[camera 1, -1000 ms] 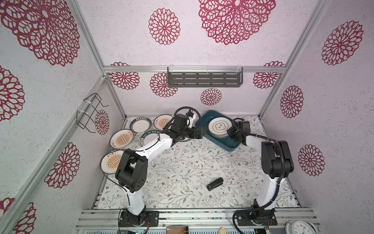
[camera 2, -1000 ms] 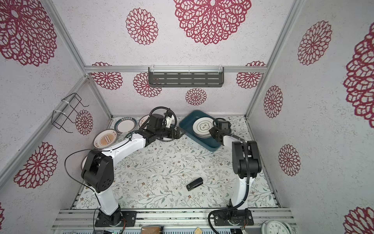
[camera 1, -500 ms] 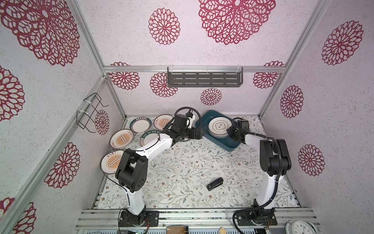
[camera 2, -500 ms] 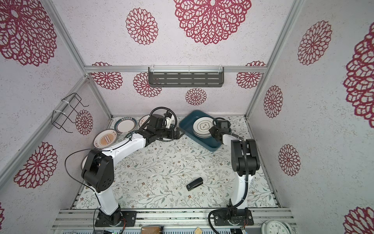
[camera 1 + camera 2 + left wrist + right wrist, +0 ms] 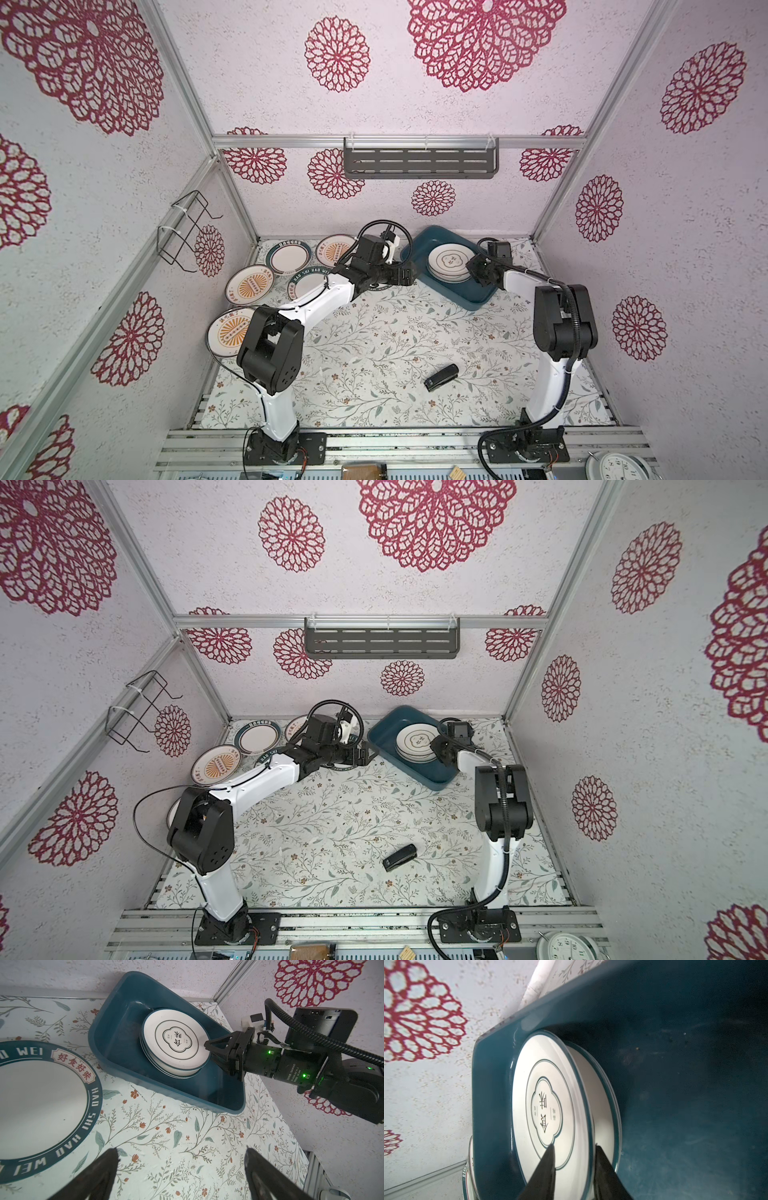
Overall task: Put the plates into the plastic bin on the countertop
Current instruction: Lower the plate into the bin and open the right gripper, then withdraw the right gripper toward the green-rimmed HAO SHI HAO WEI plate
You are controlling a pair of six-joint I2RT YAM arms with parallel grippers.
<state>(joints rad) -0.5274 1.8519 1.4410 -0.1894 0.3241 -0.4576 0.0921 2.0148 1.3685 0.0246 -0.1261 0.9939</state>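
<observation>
Stack of round white ceramic plates (image 5: 449, 270) sits mid-way along a dark teal-blue rectangular plastic bin (image 5: 419, 248), far right on the white leaf-printed countertop (image 5: 374, 332). Top plate (image 5: 176, 1042) carries thin dark rings and a lobed centre mark.

Right gripper (image 5: 574, 1147) is at the stack's right edge. Its fingers are parted and straddle the top plate's rim, one over the face, one behind the rim, the gap between them wider than the rim.

Left gripper (image 5: 181, 1150) is just left of the bin, above bare countertop, fingers spread wide, nothing between them.

Six more plates (image 5: 250, 284) lie flat at left: three with teal-lettered rims, three with orange sunburst centres.

Small black oblong object (image 5: 441, 377) lies near, right of centre, well apart from the rest.
</observation>
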